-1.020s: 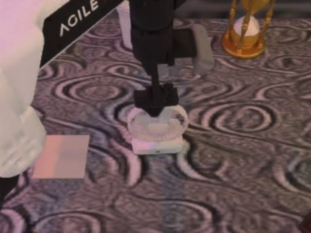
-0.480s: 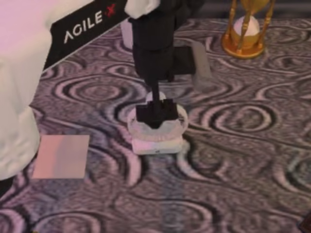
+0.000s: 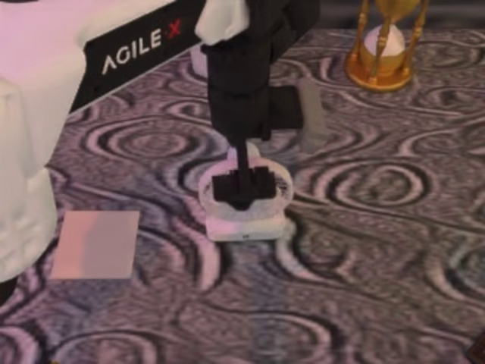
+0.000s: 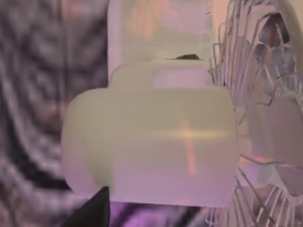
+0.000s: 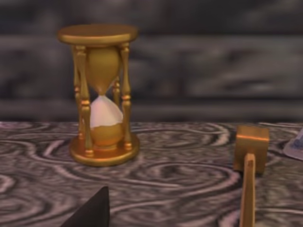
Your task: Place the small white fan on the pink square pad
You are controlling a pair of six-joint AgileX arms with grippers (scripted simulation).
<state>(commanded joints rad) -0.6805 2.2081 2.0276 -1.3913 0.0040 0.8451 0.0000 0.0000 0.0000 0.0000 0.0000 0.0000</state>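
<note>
directly beneath the left gripper (image 3: 242,189) sits the fan (image 3: 246,216), hub (image 4: 151,146) lying crosswise; finger spread unclear; pad (image 3: 96,244) lies leftward, well apart.

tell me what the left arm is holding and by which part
Cannot be told: the left gripper is down over the fan, at its motor hub, but no grip shows.

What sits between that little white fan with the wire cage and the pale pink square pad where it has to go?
Nothing visible does. In the top view, only bare swirl-patterned tabletop lies between the small white plastic fan and the thin pale-pink square pad to its left. The left gripper is right over the fan; the golden hourglass stands far off.
</note>
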